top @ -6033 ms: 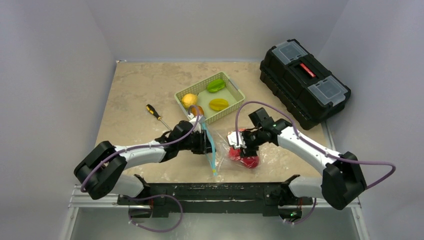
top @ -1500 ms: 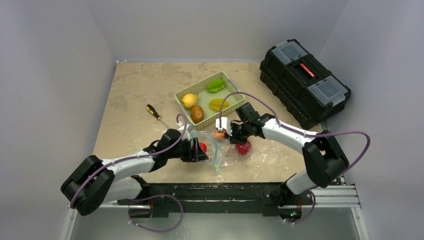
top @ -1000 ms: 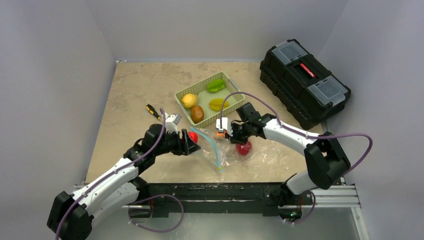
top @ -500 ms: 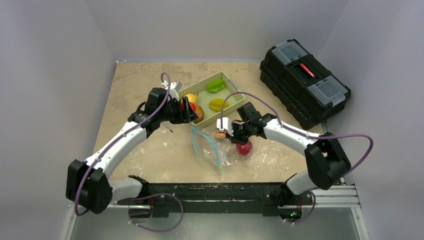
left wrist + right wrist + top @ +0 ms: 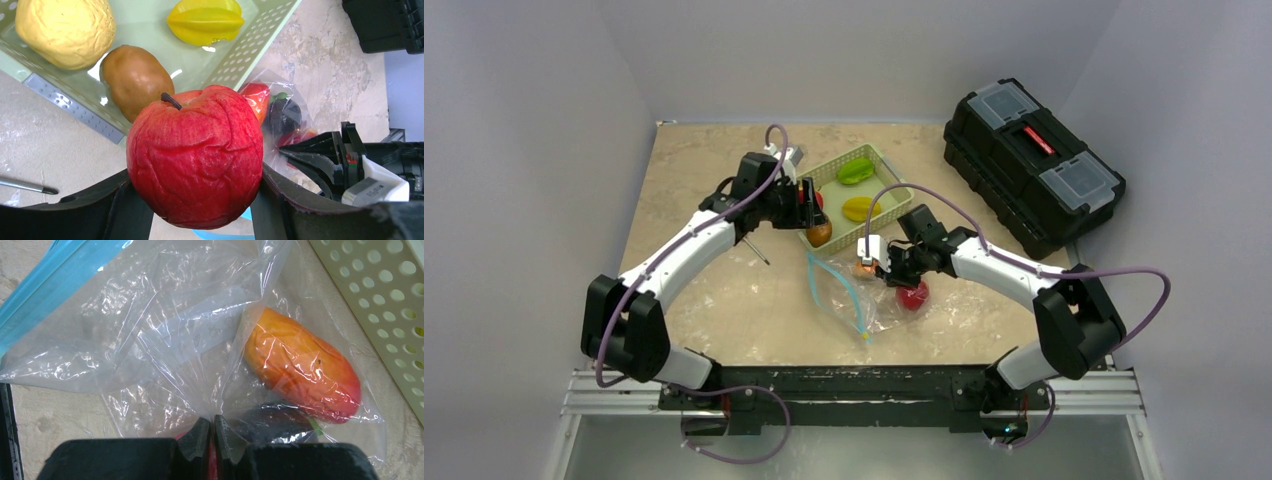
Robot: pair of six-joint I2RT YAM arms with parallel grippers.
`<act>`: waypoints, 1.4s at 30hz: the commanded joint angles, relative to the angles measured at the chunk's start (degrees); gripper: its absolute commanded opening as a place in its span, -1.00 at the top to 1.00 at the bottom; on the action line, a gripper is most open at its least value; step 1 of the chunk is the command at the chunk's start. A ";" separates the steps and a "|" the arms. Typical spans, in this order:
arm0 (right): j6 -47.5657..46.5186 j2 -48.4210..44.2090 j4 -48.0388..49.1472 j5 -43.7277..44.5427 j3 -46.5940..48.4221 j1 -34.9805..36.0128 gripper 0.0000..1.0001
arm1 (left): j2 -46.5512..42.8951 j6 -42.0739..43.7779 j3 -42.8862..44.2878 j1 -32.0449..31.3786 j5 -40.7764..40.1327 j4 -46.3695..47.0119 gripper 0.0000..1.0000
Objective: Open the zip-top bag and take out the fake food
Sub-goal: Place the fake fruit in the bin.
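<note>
The zip-top bag (image 5: pixel 849 300) lies crumpled on the desk (image 5: pixel 694 170) near the front middle. Its single light-blue zipper strip (image 5: pixel 856 305) runs front to back along the left side. Three pieces of fake food show through the film. An orange-red piece (image 5: pixel 300 370) touches a dark purple piece (image 5: pixel 272 425), and a red piece (image 5: pixel 912 295) sits toward the bag's right end.

The right claw (image 5: pixel 214 432) is closed, pinching a fold of the bag's plastic between its fingertips just beside the purple piece. The left claw (image 5: pixel 809 200) grips one red apple (image 5: pixel 195 150) on both sides, above the near rim of the one green basket (image 5: pixel 892 167).

Four pieces lie in the basket:
- a lumpy yellow one (image 5: pixel 62 30)
- a brown one (image 5: pixel 135 75)
- a yellow star fruit (image 5: pixel 205 20)
- a green one (image 5: pixel 856 170)

The basket's near corner is close to the bag's far end, with a narrow strip of desk between. One screwdriver (image 5: pixel 757 252) lies left of the basket, partly hidden by the left arm. One black toolbox (image 5: pixel 1032 165) stands at the far right. Bare desk spreads left of the bag and behind the basket to the far edge.
</note>
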 commanded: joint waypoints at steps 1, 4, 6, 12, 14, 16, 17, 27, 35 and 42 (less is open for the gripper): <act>-0.69 -2.14 -0.18 -0.37 -0.44 -0.31 0.86 | 2.92 2.56 3.99 0.35 -0.20 -1.00 1.00; -0.63 -2.10 -0.26 -0.33 -0.31 -0.29 0.85 | 4.65 2.96 5.54 0.43 -0.49 -1.33 1.00; -0.65 -2.07 -0.21 -0.33 -0.32 -0.29 0.85 | 5.83 3.20 6.89 0.44 -0.55 -1.86 1.00; -0.72 -2.16 -0.33 -0.34 -0.26 -0.35 0.83 | 9.64 3.77 10.81 0.44 -0.59 -3.42 1.00; -0.74 -2.20 -0.43 -0.33 -0.27 -0.35 0.83 | 10.61 3.91 11.59 0.53 -0.69 -3.87 1.00; -0.78 -2.17 -0.39 -0.26 -0.31 -0.36 0.82 | 11.41 3.91 12.08 0.61 -0.60 -3.99 1.00; -0.76 -2.19 -0.39 -0.32 -0.31 -0.37 0.82 | 11.68 3.91 12.31 0.68 -0.61 -4.06 1.00; -0.80 -2.15 -0.41 -0.31 -0.33 -0.51 0.81 | 14.90 4.00 15.24 1.44 -0.36 -5.33 0.97; -0.89 -2.20 -0.42 -0.34 -0.33 -0.50 0.80 | 17.41 4.00 16.80 2.49 -0.01 -5.97 0.72; -0.89 -1.97 -0.37 -0.32 -0.31 -0.58 0.80 | 19.22 4.09 18.18 2.98 0.26 -6.52 0.32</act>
